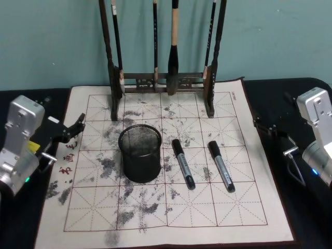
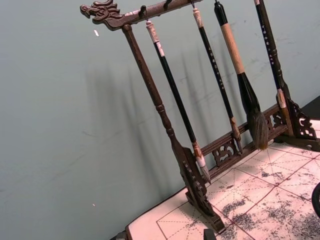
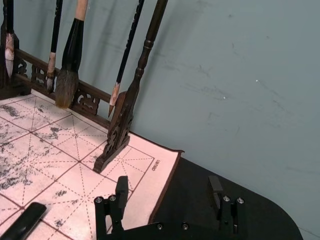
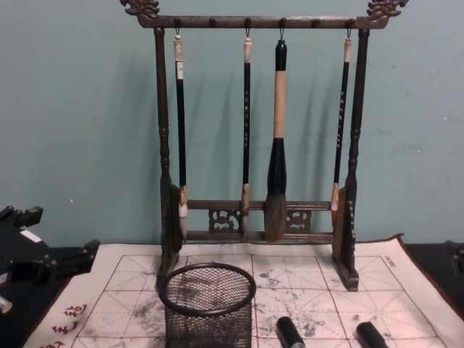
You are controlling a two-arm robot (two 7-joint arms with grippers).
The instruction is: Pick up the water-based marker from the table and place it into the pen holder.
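Observation:
Two alike black markers with grey labels lie on the inked practice mat, one (image 1: pixel 183 163) just right of the pen holder and the other (image 1: pixel 221 166) farther right; their caps also show in the chest view (image 4: pixel 290 333) (image 4: pixel 371 335). The pen holder (image 1: pixel 140 153) (image 4: pixel 208 304) is a round black mesh cup, upright at mat centre, with nothing in it. My left gripper (image 1: pixel 70 129) hovers open at the mat's left edge, apart from everything. At the right edge, over the black table, my right gripper (image 1: pixel 271 127) (image 3: pixel 168 192) is open too and holds nothing.
A tall dark wooden brush rack (image 1: pixel 166 83) (image 4: pixel 254 217) with several hanging brushes stands at the back of the mat, behind the cup. The white gridded mat (image 1: pixel 155 218) covers the table's middle, with black tabletop (image 1: pixel 306 218) on both sides. A teal wall rises behind.

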